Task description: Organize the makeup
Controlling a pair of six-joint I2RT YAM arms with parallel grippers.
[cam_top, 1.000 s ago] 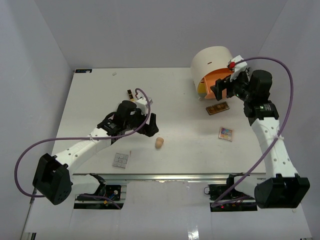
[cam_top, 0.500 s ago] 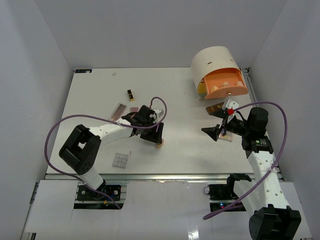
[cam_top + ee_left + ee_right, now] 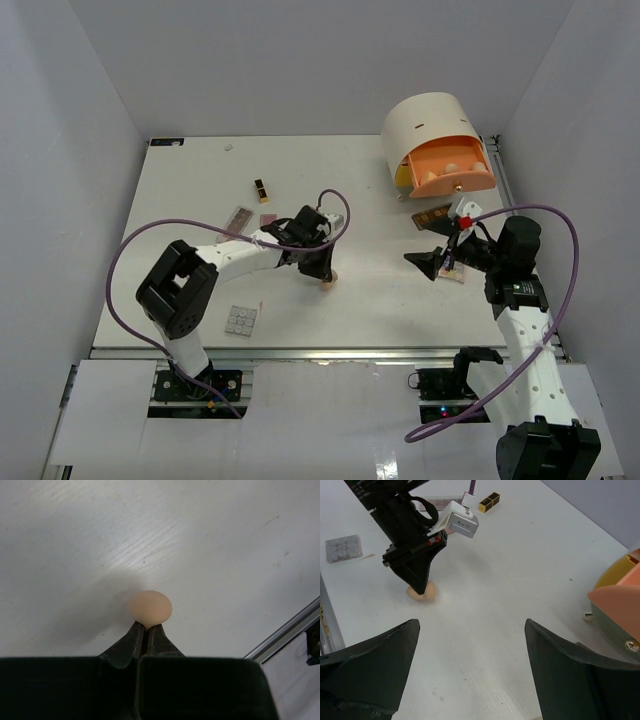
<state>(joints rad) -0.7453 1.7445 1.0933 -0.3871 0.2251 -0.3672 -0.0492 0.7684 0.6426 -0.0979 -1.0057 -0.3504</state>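
Note:
A tan egg-shaped sponge (image 3: 149, 607) lies on the white table (image 3: 200, 180). My left gripper (image 3: 148, 626) stands on it from above, shut, with the sponge's near edge pinched between the fingertips. From the right wrist the same sponge (image 3: 423, 593) shows under the left gripper (image 3: 419, 582). My right gripper (image 3: 471, 625) hovers open over bare table with nothing between its fingers, beside a multicoloured palette (image 3: 456, 276) that the arm partly hides. A brown palette (image 3: 432, 215) lies near the drawer unit.
The round cream drawer unit (image 3: 428, 120) stands at the back right, its orange drawer (image 3: 455, 180) pulled out with pale sponges inside. A black-and-gold lipstick (image 3: 261, 189), a pink palette (image 3: 238, 218) and a grey-white palette (image 3: 240, 320) lie on the left half.

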